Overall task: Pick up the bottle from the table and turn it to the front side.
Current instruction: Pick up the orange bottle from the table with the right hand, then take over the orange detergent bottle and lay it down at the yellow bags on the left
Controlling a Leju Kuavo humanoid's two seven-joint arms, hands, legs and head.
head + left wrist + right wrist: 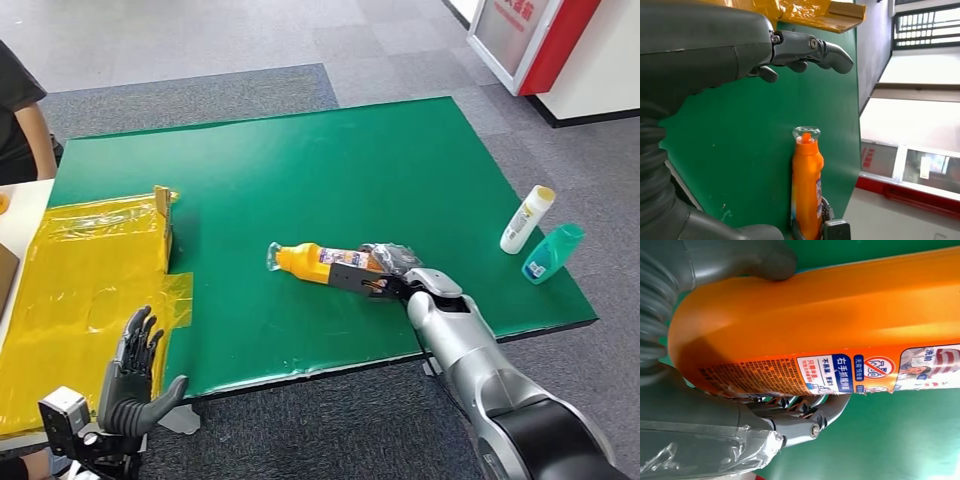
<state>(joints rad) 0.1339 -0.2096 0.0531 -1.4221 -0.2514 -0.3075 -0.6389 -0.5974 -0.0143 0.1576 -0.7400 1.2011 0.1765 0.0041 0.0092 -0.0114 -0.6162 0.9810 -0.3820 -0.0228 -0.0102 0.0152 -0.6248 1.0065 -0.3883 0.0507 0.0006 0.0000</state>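
Head view: an orange bottle (321, 264) lies on its side near the front middle of a green counter (340, 150), clear cap pointing toward the robot's left. The silver right arm reaches in from the lower right, and the right hand (373, 278) wraps the bottle's base end, fingers on the far side. To do this step well, the hand probably needs a firm, even squeeze before lifting, then a slow roll so the smooth plastic does not slip. The left hand (134, 375) hovers off the counter's near edge beside yellow plastic sheeting (83, 280), fingers spread, holding nothing. A white bottle (527, 219) and a teal bottle (553, 252) lie close together at the right edge.

Left wrist view: the left hand (753, 55) stretches flat above the green surface; the orange bottle (806, 185) lies beyond.

Right wrist view: the thumb (749, 260) presses one side of the bottle (821, 335), and darker fingers (810, 417) curl under its printed label.
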